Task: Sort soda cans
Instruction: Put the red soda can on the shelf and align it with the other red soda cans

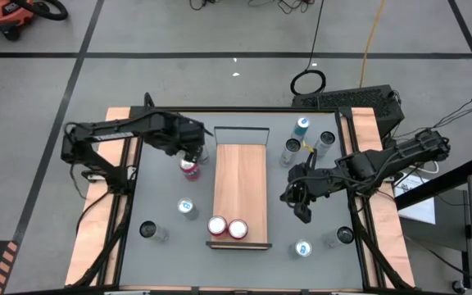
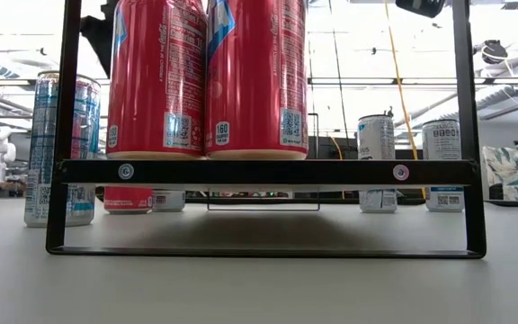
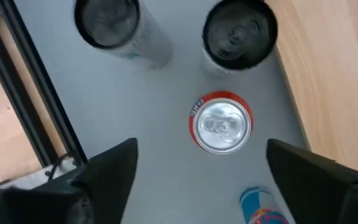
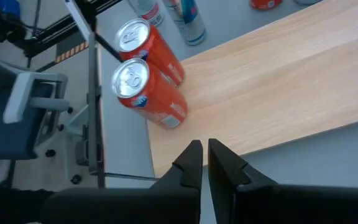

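High view – left gripper (image 1: 192, 156) spread wide over red can (image 1: 189, 168), right gripper (image 1: 303, 211) closed, empty.

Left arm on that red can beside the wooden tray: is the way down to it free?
Probably yes. The left gripper hangs directly above the red can with fingers open, and the neighbouring cans stand clear of it.

Two red cans (image 1: 227, 227) stand side by side on the wooden board. A third red can (image 1: 189, 168) stands on the grey table. Blue and silver cans stand around.
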### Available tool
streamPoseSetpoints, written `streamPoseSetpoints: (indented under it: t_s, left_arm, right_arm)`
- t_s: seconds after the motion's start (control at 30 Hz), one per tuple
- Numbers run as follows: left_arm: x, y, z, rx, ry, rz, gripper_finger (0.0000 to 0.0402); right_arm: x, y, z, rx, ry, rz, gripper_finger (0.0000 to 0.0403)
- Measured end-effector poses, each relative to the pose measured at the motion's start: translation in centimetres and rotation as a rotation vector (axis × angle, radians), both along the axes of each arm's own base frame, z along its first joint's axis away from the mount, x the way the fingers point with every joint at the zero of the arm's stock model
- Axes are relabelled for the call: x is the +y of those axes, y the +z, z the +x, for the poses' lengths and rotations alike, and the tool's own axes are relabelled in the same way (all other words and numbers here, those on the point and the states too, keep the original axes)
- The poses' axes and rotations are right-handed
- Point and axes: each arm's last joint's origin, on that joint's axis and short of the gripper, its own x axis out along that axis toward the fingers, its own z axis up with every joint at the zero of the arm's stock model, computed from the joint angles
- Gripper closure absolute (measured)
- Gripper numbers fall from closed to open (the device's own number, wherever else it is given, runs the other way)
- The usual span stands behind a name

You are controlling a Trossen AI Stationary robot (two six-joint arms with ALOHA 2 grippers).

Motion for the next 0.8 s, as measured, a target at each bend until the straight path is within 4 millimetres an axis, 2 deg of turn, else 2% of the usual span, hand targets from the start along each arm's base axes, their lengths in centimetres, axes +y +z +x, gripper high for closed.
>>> streamPoseSetpoints:
  t_s: [0.1,0.37,0.8]
  left_arm:
    - [0.0,-1.2,0.8,0.018,0.003,-0.038,0.0026]
    - [0.1,-3.7,2.0,0.029,0.030,-0.076,0.0022]
    - [0.4,-7.4,2.3,0.009,0.037,-0.097,0.0022]
  right_arm:
    - [-0.2,0.0,0.0,-0.002,-0.018,-0.023,0.0402]
    - [-0.3,-0.1,0.0,-0.008,-0.002,-0.071,0.0402]
    - [-0.9,-0.1,0.2,-0.010,-0.001,-0.102,0.0402]
